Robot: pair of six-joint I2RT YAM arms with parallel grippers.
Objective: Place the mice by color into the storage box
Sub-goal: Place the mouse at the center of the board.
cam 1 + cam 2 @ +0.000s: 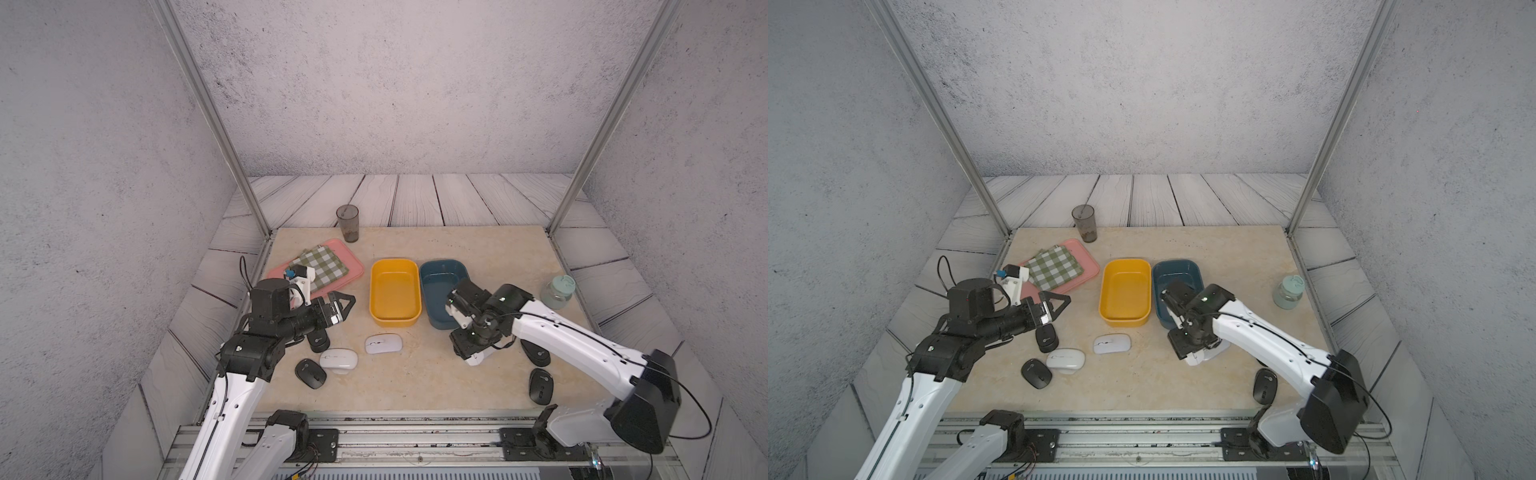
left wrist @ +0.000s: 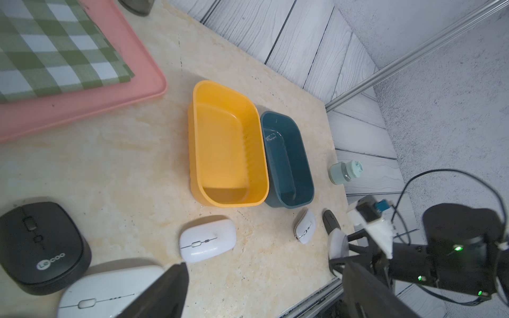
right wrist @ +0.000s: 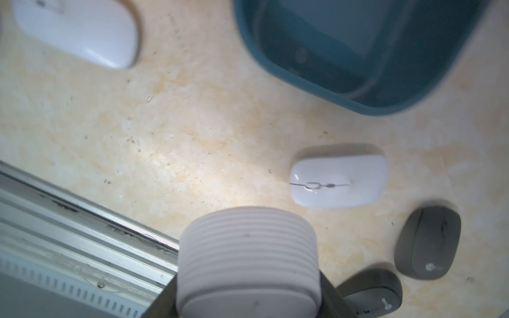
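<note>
Up close in the R wrist view, low in the middle of the frame: a white ribbed mouse held in the R gripper. Both dark fingers show, 1 on each side of it, so the jaws are part open. A white mouse lies on the table past the held one, not touching it, w/ 2 black mice at lower right. The L gripper is spread wide and holds nothing, just left of the yellow box. The blue box sits right beside it, mid frame in both top views. 2 white mice and 2 more black mice lie on the table, lower left of the boxes.
</note>
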